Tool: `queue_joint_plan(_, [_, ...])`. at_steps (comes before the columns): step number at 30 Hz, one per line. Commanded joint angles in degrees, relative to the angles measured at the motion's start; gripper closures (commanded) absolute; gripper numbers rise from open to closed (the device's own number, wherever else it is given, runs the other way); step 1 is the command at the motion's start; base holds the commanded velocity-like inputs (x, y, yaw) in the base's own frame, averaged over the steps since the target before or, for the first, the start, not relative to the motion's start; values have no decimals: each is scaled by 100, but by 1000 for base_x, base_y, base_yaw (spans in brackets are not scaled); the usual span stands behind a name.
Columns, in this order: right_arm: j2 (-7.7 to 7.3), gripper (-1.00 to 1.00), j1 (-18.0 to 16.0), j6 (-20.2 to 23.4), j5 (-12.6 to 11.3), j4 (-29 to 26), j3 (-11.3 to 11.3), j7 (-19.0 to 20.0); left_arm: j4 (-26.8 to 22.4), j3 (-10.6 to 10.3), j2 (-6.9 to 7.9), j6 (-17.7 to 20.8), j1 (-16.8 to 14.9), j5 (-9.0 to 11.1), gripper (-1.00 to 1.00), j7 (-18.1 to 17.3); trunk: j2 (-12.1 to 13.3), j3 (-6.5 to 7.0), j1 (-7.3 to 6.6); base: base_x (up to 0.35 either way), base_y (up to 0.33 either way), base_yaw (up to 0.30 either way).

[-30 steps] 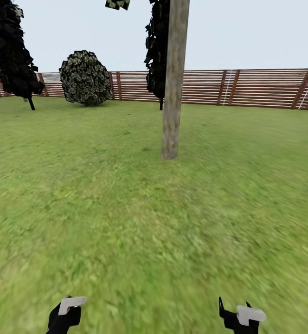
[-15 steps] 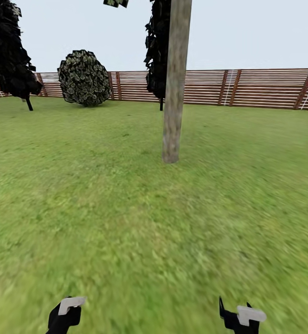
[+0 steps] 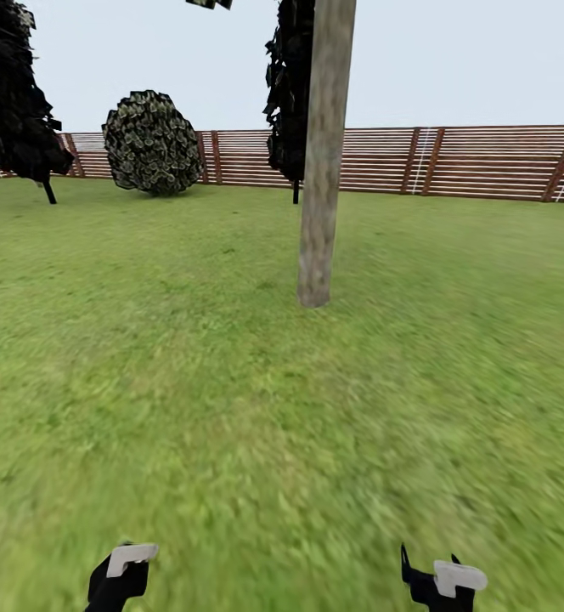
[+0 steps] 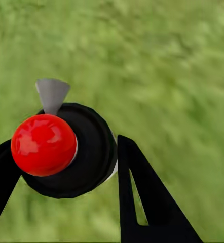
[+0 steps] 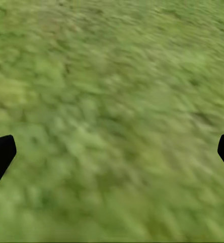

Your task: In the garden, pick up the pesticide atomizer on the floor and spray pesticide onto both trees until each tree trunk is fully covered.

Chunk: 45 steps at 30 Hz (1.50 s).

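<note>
Tree trunk (image 3: 320, 170) ahead, fence (image 3: 452, 161) behind.

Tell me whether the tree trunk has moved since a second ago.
No. The tree trunk sits lower in the head view, but the fence and round shrub shifted with it; the camera moved closer.

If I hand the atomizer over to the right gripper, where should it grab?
Take the black round body below the red cap, coming from the side not taken up by the left gripper. The right gripper is open wide and empty; the grey nozzle should stay clear.
</note>
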Motion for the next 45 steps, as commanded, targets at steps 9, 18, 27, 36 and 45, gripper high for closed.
queue_joint_plan(9, [3,-100,-3,-16,3,-2,-3,-12,5,30,-2,-23,-4,-60,100,8,-2,-5,2,338,0,-84])
queue_joint_plan(18, [0,-100,-3,-16,3,-2,-1,-11,5,30,-7,-23,-4,-60,100,7,-2,-5,2,338,0,-238])
queue_joint_plan(27, [1,-100,-3,-16,3,-2,-1,-13,5,32,-8,-23,-4,-60,100,9,-2,-5,2,338,0,-31])
queue_joint_plan(36, [2,-100,-3,-16,3,-2,0,-12,5,31,-7,-23,-4,-60,100,10,-2,-5,2,338,0,0])
queue_joint_plan(45, [3,-100,-3,-16,4,-2,0,-12,5,31,-8,-23,-4,-60,100,7,-2,-5,2,338,0,0])
